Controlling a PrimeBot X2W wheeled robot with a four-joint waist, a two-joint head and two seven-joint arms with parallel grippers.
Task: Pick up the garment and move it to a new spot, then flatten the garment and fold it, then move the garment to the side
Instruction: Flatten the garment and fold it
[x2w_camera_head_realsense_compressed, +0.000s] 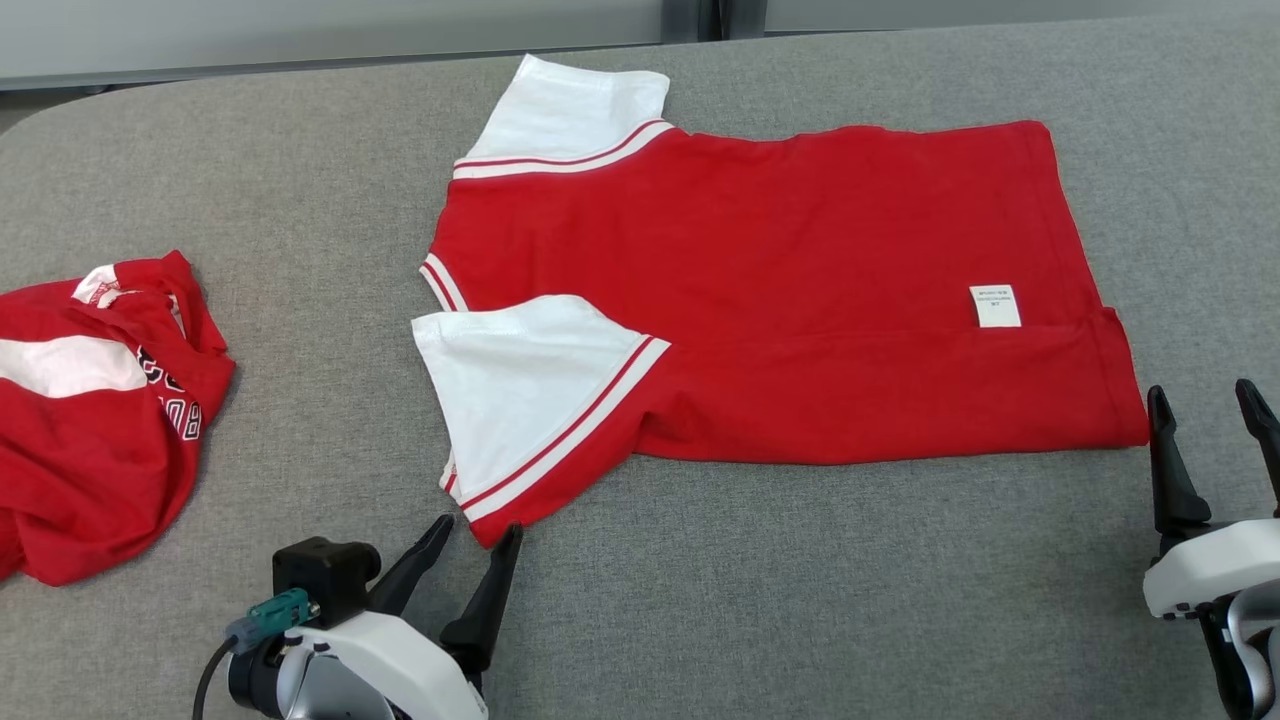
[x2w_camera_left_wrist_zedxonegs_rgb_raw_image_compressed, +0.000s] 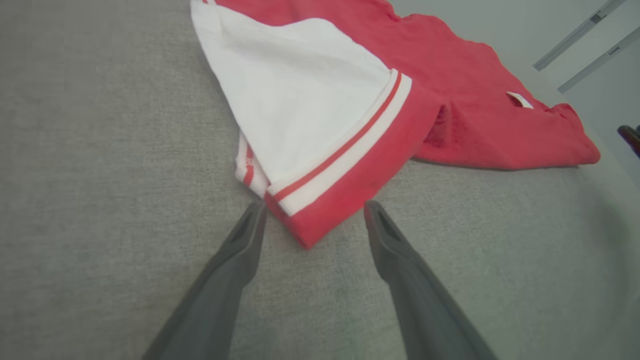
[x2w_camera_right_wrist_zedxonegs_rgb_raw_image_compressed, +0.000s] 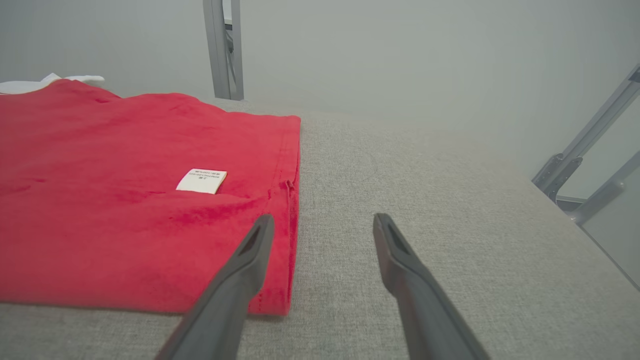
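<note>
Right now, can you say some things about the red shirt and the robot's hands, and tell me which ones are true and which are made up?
1. The red T-shirt lies spread out on the grey table. True.
2. The left gripper is pinching the shirt. False: it is open at the corner by the white sleeve and holds nothing.
3. A small white label shows on the T-shirt. True.
4. The right gripper is shut. False: it is open, beside the T-shirt's hem.
5. A crumpled red garment lies at the robot's right. False: it lies at the robot's left, apart from the T-shirt.
</note>
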